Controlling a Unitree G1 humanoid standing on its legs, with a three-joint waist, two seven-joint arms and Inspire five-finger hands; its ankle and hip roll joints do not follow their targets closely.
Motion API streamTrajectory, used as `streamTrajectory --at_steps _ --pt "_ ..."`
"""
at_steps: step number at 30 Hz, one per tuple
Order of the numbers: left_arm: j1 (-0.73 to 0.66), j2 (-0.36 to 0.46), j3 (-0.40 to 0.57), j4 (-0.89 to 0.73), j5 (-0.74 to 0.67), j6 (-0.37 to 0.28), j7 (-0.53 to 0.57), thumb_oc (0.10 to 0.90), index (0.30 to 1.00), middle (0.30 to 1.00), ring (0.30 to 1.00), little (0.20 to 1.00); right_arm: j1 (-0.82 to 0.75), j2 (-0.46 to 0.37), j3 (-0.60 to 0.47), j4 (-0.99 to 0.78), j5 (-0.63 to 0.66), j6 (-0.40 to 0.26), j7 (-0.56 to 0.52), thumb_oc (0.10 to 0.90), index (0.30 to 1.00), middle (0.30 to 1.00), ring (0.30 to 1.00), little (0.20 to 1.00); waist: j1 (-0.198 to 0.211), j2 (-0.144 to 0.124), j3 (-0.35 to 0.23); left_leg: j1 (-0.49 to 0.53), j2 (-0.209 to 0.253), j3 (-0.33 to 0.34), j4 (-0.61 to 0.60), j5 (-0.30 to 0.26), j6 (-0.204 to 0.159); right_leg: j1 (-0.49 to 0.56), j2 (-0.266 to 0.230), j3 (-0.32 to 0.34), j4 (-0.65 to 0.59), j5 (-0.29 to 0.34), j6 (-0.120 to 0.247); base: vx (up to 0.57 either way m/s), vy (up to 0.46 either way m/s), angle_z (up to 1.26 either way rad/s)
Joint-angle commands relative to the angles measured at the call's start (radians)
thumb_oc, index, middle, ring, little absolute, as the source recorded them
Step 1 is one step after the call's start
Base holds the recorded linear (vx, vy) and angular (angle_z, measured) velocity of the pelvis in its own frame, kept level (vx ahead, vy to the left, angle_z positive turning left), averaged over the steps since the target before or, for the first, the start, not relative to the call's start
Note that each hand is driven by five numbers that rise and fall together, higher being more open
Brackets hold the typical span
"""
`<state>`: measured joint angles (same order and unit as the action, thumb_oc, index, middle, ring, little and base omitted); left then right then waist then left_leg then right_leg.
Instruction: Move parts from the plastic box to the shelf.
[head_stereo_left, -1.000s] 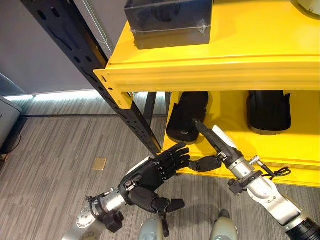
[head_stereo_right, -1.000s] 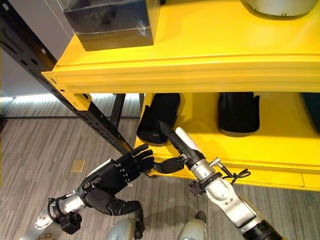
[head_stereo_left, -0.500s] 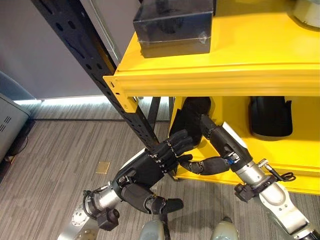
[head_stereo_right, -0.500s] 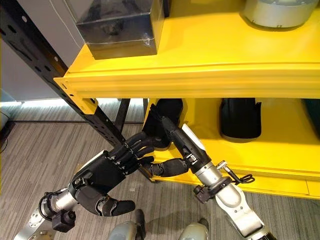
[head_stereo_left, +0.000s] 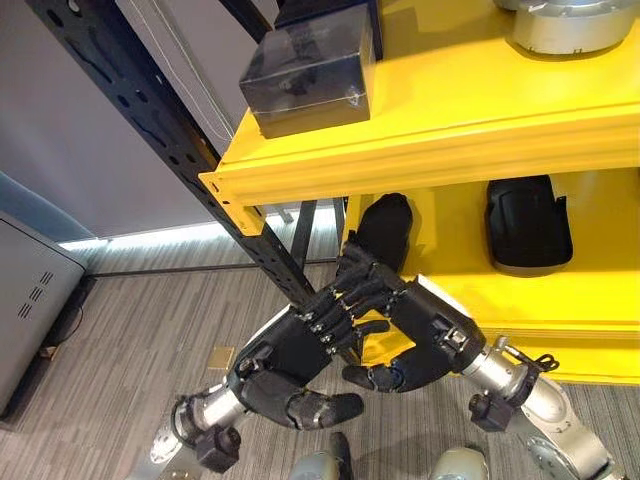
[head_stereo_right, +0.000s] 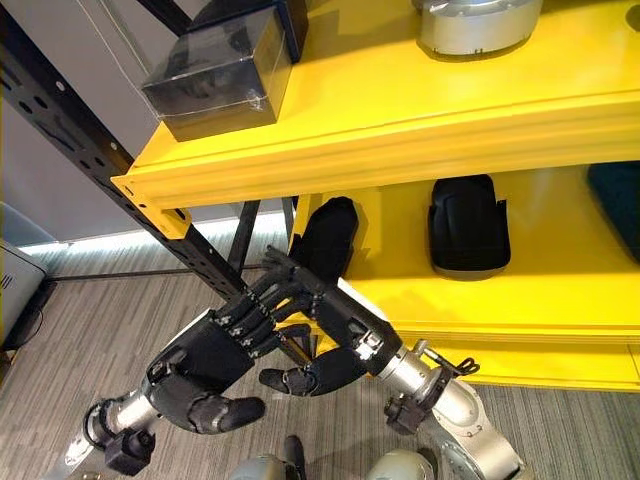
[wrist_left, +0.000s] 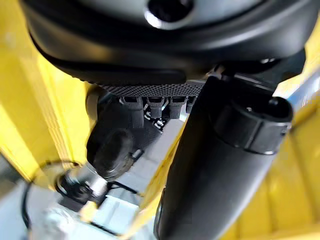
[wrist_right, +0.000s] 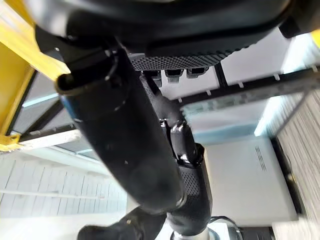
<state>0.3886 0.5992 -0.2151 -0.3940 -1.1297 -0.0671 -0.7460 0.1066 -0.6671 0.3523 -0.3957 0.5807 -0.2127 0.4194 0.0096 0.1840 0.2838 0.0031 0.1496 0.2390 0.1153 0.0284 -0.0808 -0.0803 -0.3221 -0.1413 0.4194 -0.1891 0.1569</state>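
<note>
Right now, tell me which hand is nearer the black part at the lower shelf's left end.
Right. The right hand sits just below the black part; the left hand lies farther down-left, fingertips meeting the right's.

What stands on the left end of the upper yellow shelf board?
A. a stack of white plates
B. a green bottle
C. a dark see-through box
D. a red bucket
C. A dark see-through box stands on the left end of the upper yellow shelf board, near the black upright post.
</note>
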Motion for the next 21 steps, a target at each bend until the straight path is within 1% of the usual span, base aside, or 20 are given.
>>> streamTrajectory --at_steps 1,2,3,4,6,7,8,10,13,14,18,19,21 --pt "-0.056 -0.039 0.013 -0.100 -0.166 -0.055 -0.086 0.900 1.000 1.000 1.000 1.000 -0.101 0.050 0.076 -0.172 0.019 -0.014 0.134 0.900 1.000 1.000 1.000 1.000 0.041 -0.049 -0.041 0.020 0.080 0.006 0.043 -0.064 0.008 0.045 -0.015 -0.053 -0.021 -0.002 -0.045 0.00 -0.056 0.05" --pt "-0.051 -0.043 0.022 -0.096 -0.172 -0.063 -0.128 0.900 1.000 1.000 1.000 1.000 -0.112 0.058 0.092 -0.160 0.006 -0.002 0.151 0.900 1.000 1.000 1.000 1.000 0.053 -0.055 -0.037 0.013 0.081 -0.003 0.047 -0.063 0.006 0.045 -0.013 -0.059 -0.016 -0.002 -0.047 0.00 -0.046 0.05" --pt "-0.050 -0.043 0.023 -0.095 -0.172 -0.066 -0.131 0.900 1.000 1.000 1.000 1.000 -0.114 0.058 0.094 -0.158 0.005 0.006 0.156 0.900 1.000 1.000 1.000 1.000 0.054 -0.056 -0.036 0.013 0.081 -0.004 0.047 -0.063 0.006 0.045 -0.013 -0.060 -0.015 -0.003 -0.047 0.00 -0.059 0.10" --pt "-0.046 -0.042 0.031 -0.097 -0.186 -0.067 -0.155 0.900 1.000 1.000 1.000 1.000 -0.120 0.057 0.105 -0.148 -0.009 0.013 0.159 0.900 1.000 1.000 1.000 1.000 0.066 -0.057 -0.033 0.010 0.080 -0.012 0.048 -0.062 0.005 0.047 -0.012 -0.070 -0.009 -0.005 -0.049 0.00 -0.031 0.12" --pt "-0.038 -0.040 0.042 -0.102 -0.202 -0.073 -0.183 0.900 1.000 1.000 1.000 1.000 -0.123 0.052 0.115 -0.143 -0.040 0.018 0.155 0.900 1.000 1.000 1.000 1.000 0.078 -0.060 -0.030 0.005 0.079 -0.021 0.051 -0.062 0.005 0.047 -0.010 -0.078 -0.002 -0.009 -0.051 0.00 -0.036 0.10" --pt "-0.038 -0.040 0.042 -0.102 -0.202 -0.073 -0.183 0.900 1.000 1.000 1.000 1.000 -0.123 0.053 0.115 -0.143 -0.040 0.018 0.155 0.900 1.000 1.000 1.000 1.000 0.078 -0.060 -0.030 0.005 0.079 -0.021 0.051 -0.062 0.005 0.047 -0.010 -0.078 -0.002 -0.009 -0.051 0.01 -0.046 0.05" --pt "-0.032 -0.043 0.054 -0.107 -0.207 -0.063 -0.209 0.900 1.000 1.000 1.000 1.000 -0.117 0.055 0.118 -0.138 -0.057 0.024 0.160 0.900 1.000 1.000 1.000 1.000 0.087 -0.064 -0.028 0.001 0.080 -0.028 0.052 -0.061 0.003 0.048 -0.008 -0.087 0.003 -0.012 -0.053 0.01 -0.061 0.03" --pt "-0.032 -0.051 0.065 -0.118 -0.225 -0.022 -0.285 0.900 1.000 1.000 1.000 1.000 -0.115 0.060 0.129 -0.121 -0.107 0.046 0.148 0.900 1.000 1.000 1.000 1.000 0.101 -0.068 -0.024 -0.006 0.082 -0.040 0.056 -0.059 0.002 0.050 -0.001 -0.099 0.011 -0.018 -0.058 0.02 -0.073 0.05" --pt "-0.039 -0.058 0.068 -0.117 -0.199 0.006 -0.295 0.900 1.000 1.000 1.000 1.000 -0.117 0.063 0.134 -0.079 -0.149 0.047 0.134 0.900 1.000 1.000 1.000 1.000 0.109 -0.072 -0.021 -0.011 0.082 -0.051 0.058 -0.054 -0.002 0.053 0.006 -0.106 0.013 -0.019 -0.061 0.02 -0.057 0.18" --pt "-0.045 -0.059 0.069 -0.113 -0.176 0.022 -0.286 0.900 1.000 1.000 1.000 1.000 -0.122 0.060 0.132 -0.053 -0.174 0.038 0.121 0.900 1.000 1.000 1.000 1.000 0.114 -0.074 -0.018 -0.014 0.083 -0.056 0.057 -0.051 -0.003 0.055 0.010 -0.111 0.012 -0.019 -0.063 0.01 -0.048 0.06" --pt "-0.049 -0.060 0.071 -0.103 -0.160 0.084 -0.309 0.900 1.000 1.000 1.000 1.000 -0.119 0.055 0.117 -0.022 -0.221 0.024 0.085 0.900 1.000 1.000 1.000 1.000 0.118 -0.076 -0.013 -0.021 0.083 -0.064 0.061 -0.047 -0.006 0.054 0.016 -0.118 0.015 -0.020 -0.065 0.01 -0.038 0.04" --pt "-0.048 -0.056 0.069 -0.100 -0.136 0.095 -0.313 0.900 1.000 1.000 1.000 1.000 -0.123 0.050 0.108 -0.001 -0.249 0.014 0.064 0.900 1.000 1.000 1.000 1.000 0.120 -0.076 -0.010 -0.024 0.084 -0.067 0.064 -0.046 -0.006 0.054 0.019 -0.119 0.018 -0.020 -0.067 0.01 -0.046 0.09" --pt "-0.046 -0.050 0.059 -0.094 -0.138 0.114 -0.333 0.900 1.000 1.000 1.000 1.000 -0.131 0.040 0.097 0.031 -0.264 0.009 0.040 0.900 1.000 1.000 1.000 1.000 0.123 -0.075 -0.003 -0.032 0.084 -0.073 0.069 -0.044 -0.007 0.051 0.022 -0.123 0.023 -0.022 -0.069 0.00 -0.048 0.08"
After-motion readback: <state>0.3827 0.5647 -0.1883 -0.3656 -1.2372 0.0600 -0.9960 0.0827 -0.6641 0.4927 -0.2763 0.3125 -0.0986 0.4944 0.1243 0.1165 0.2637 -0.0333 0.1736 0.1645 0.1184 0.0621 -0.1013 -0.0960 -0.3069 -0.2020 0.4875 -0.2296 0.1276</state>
